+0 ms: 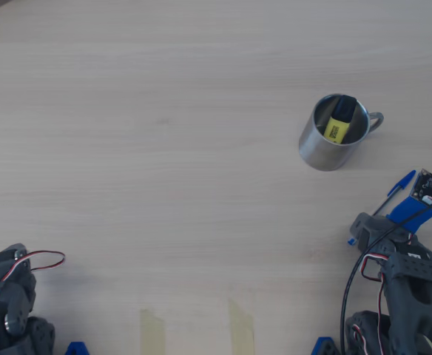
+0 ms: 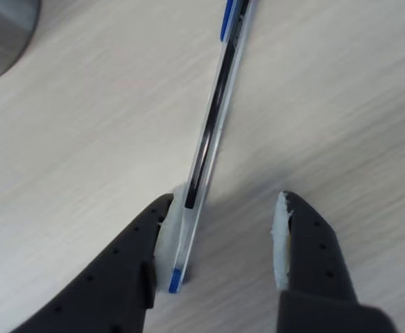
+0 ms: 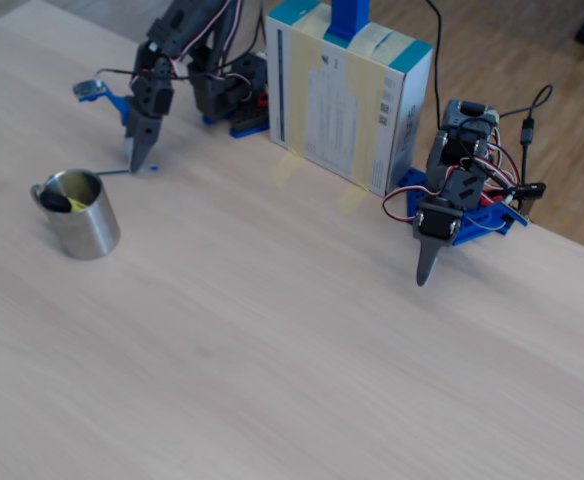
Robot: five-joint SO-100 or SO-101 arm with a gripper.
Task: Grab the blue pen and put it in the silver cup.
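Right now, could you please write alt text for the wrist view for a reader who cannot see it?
The blue pen lies on a pale wooden table, its end plug against the left of two open dark fingers of the gripper. The silver cup shows blurred at the top left corner.

Between the matt black plastic fingers (image 2: 119, 270) of the end effector (image 2: 220, 239), padded with rough whitish material, lies the blue pen (image 2: 213, 125), its barrel clear glossy plastic. Beneath it, the tabletop (image 2: 84, 139) is pale matt wood grain. Farther off, the silver cup (image 1: 333, 133) is shiny brushed metal.
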